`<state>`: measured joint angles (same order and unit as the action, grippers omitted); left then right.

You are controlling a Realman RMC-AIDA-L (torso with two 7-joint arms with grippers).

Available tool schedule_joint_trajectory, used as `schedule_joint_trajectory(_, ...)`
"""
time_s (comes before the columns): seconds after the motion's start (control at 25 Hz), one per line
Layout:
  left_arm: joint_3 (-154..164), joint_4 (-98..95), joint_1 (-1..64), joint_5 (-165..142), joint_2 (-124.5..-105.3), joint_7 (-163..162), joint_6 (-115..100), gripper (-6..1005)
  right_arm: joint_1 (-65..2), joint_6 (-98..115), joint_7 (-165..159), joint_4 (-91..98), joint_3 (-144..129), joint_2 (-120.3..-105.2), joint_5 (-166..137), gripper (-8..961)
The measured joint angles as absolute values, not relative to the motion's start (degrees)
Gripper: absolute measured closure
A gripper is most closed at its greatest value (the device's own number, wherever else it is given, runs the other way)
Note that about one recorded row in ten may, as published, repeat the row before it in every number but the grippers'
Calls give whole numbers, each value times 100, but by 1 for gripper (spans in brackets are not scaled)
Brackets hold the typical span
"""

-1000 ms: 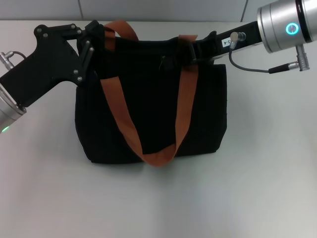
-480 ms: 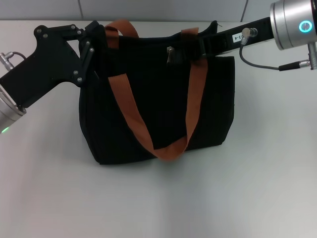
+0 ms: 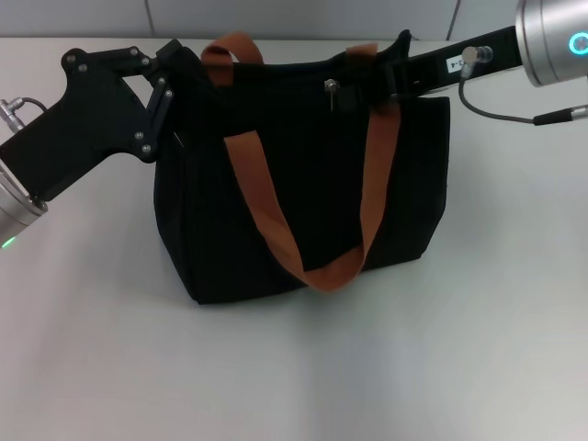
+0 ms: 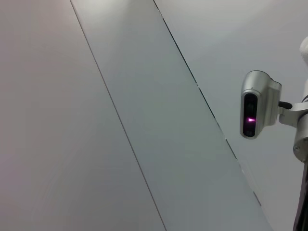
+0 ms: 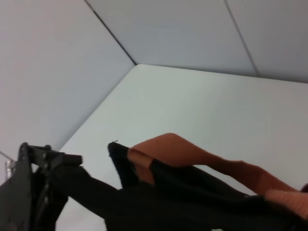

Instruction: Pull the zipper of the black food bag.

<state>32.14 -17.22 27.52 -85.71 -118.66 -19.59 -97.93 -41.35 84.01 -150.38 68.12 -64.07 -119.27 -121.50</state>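
On the white counter (image 3: 478, 349) stands the black food bag (image 3: 303, 193) — my left pincer (image 3: 175, 69) pinches its top corner, while my right pincer (image 3: 390, 78) sits at the top edge, its grip hidden. I see the zipper (image 3: 330, 89) just beside it.

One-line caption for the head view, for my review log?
Left gripper at the black food bag's left top corner; right gripper at its top edge near the zipper, strap handles draped over the front.

surface: plain white table (image 3: 386, 367) | far: pale grey wall panels (image 3: 303, 18) with dark vertical seams | left wrist view: same panels (image 4: 144, 96) | light: even, soft shadows
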Motion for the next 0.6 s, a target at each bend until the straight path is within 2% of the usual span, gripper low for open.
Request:
schedule_joint_trajectory(0.28,3208,-1723,2765,-8570,-11866,-1952,-9785,976,-3952,8379,-15155,7106,-6399,-11926,-12278,953)
schedule_joint_trajectory(0.6,3207,-1723,2775,-8568,-11865,-1951,-9789,976,-3795,8397,-15210,7381,-6382,-11926,-12310,904)
